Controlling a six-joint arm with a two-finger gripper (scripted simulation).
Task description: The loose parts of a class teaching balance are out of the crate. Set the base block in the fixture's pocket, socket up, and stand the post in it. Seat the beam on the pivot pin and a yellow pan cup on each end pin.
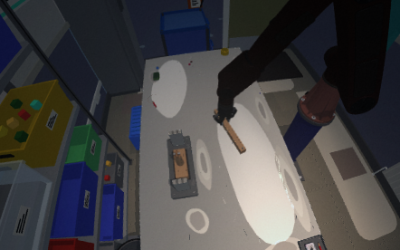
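Note:
The wooden beam (233, 136) lies slanted on the table right of the fixture, and my gripper (225, 116) is closed on its far end. The grey fixture (182, 166) sits near the table's middle with the wooden base block (180, 164) in its pocket and the short post (179, 158) standing in the block. A small yellow pan cup (224, 52) rests at the table's far edge. My dark arm reaches in from the upper right and hides the table behind the gripper.
Behind the table stands a blue crate (185, 30). Shelves on the left hold yellow (31, 118), green (83, 146) and blue bins (74, 199). A small green block (156, 76) lies at the far left corner. The arm's pedestal (312, 118) stands to the right.

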